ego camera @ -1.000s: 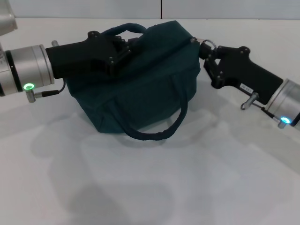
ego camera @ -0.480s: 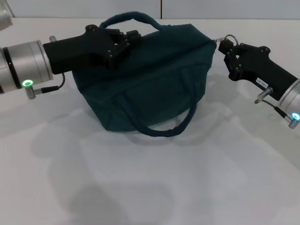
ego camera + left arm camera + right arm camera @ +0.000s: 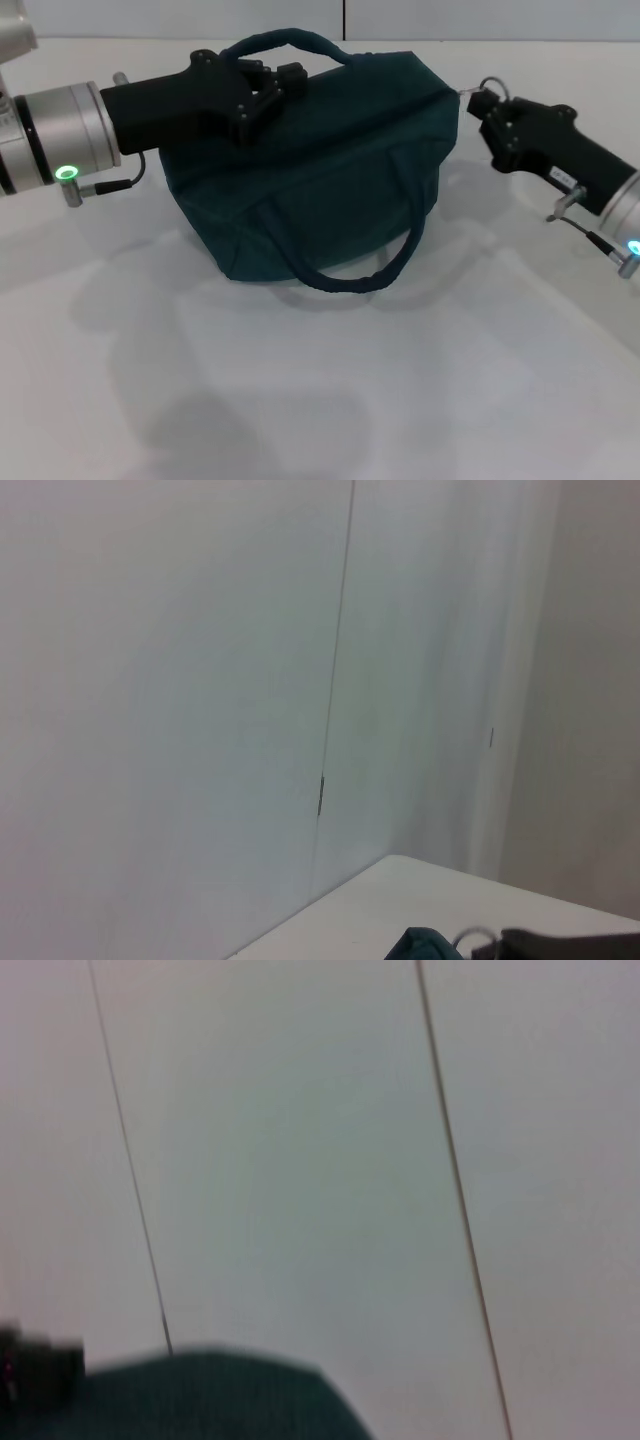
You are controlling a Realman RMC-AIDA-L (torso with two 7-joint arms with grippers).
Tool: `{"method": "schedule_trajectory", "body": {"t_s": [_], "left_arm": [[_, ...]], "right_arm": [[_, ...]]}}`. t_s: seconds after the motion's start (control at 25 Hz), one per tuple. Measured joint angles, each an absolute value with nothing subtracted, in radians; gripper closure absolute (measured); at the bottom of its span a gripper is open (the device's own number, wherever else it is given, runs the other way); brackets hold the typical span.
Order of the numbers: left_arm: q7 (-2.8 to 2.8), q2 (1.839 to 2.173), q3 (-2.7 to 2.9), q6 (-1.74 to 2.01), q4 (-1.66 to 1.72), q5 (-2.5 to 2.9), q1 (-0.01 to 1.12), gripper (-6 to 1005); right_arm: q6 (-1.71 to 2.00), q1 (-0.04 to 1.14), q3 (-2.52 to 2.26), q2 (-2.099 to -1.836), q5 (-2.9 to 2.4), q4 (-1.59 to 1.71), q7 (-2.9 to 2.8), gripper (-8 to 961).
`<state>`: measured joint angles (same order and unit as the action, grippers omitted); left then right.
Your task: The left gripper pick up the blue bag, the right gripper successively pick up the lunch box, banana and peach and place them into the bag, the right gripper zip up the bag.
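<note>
One blue bag (image 3: 320, 170), of soft dark teal cloth with a rounded, slumped shape, sits on the white table (image 3: 330, 400) toward its far edge, about midway between the left and right edges. It has two rope-like fabric handles: one arches over the top, the other droops in a loop down the near side. Two black angular hands flank it. The left hand (image 3: 272, 90) lies across the bag's top at the far handle; its fingers are closed. The right hand (image 3: 484, 104), with a wire ring at its tip, sits at the bag's upper right corner; its fingers are closed too. Behind stands a smooth pale wall (image 3: 200, 680).
</note>
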<state>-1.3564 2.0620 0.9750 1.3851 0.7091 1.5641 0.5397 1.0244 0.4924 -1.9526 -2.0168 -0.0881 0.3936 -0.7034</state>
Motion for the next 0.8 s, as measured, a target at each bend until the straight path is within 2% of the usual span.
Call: {"method": "schedule_trajectory", "body": {"t_s": [0.24,0.36,0.6,0.76,0.8], "left_arm": [[-1.364,2.063,0.976,1.392,0.709,1.565,0.536,979],[-1.364,2.069,0.975,1.392,0.709,1.561,0.533,978],[-1.355,2.075,0.969,1.401,0.715,1.458,0.492,770],[-1.323,2.074,0.969,1.5,0.73,1.341,0.441,658],[-1.304,2.072,0.969,1.537,0.73,1.317,0.428,631]], "right_arm": [[1.091,0.482,-1.942,-1.987,-0.092,0.383,-0.779,917],[1.095,0.481,-1.943,-1.981,-0.093,0.375,-0.794,833],[1.185,0.462,-1.927,-1.975,-0.093,0.374,-0.794,666],[1.372,0.461,-1.923,-1.949,-0.12,0.388,-0.831,559],[1.428,0.467,-1.921,-1.94,-0.152,0.394,-0.853,560]]}}
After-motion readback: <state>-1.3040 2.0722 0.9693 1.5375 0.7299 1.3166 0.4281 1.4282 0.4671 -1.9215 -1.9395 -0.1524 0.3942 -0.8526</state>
